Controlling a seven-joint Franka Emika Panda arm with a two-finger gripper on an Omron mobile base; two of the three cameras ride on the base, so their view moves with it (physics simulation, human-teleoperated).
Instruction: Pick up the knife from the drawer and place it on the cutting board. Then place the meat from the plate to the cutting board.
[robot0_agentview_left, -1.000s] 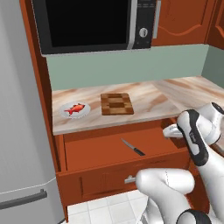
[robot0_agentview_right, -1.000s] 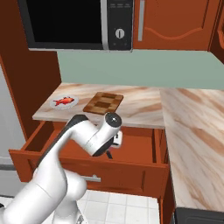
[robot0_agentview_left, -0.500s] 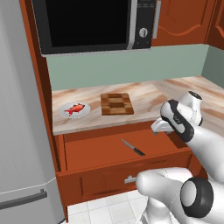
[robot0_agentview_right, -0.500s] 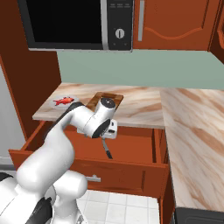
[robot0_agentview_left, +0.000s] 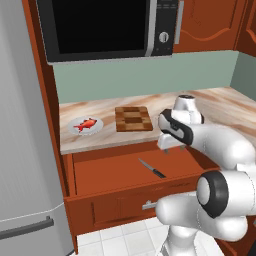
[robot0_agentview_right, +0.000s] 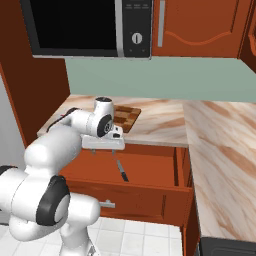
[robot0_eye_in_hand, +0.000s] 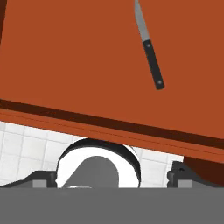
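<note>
The drawer (robot0_agentview_left: 110, 172) stands pulled out under the counter. The knife (robot0_agentview_left: 151, 168) lies flat on its floor, silver blade toward the back, black handle toward the front; it also lies in the drawer in the right base view (robot0_agentview_right: 120, 170) and the hand view (robot0_eye_in_hand: 148, 46). My gripper (robot0_agentview_left: 170, 145) hangs open above the drawer's right part, pointing down, with nothing between its fingers (robot0_agentview_right: 93, 149). The checkered cutting board (robot0_agentview_left: 133, 118) rests on the counter behind the hand. Left of the board, the red-orange meat (robot0_agentview_left: 86, 124) lies on the plate (robot0_agentview_left: 75, 129).
A microwave (robot0_agentview_left: 105, 27) and upper cabinets (robot0_agentview_left: 207, 25) hang over the counter. A grey fridge (robot0_agentview_left: 25, 150) stands at the left. The counter (robot0_agentview_right: 220, 145) wraps around to the right. The drawer's front panel (robot0_agentview_left: 125, 205) juts out toward the base.
The arm has swung left from the drawer's right end to above its right part, with the hand pointing down. The jaws stayed open and the knife has not moved.
</note>
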